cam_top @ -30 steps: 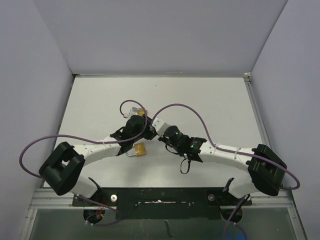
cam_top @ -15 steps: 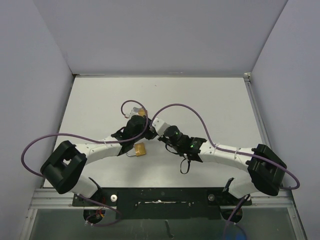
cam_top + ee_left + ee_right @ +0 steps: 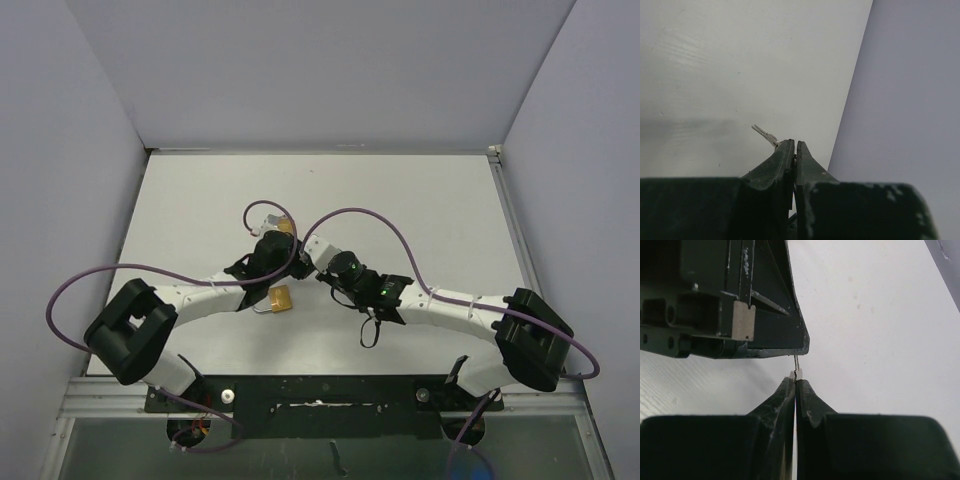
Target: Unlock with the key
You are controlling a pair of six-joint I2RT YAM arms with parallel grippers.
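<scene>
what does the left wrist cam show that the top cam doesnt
Only the left wrist view: a thin silver metal key, its blade sticking out from the tips of the shut left end effector.
Only the top external view: a small brass padlock lying on the white table beside the white left arm, plus the right arm and purple cables.
Both: the table surface and the grey wall.

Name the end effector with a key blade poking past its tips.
The left end effector: a silver key blade juts beside its shut tips. The right end effector shows only a small metal sliver.
</scene>
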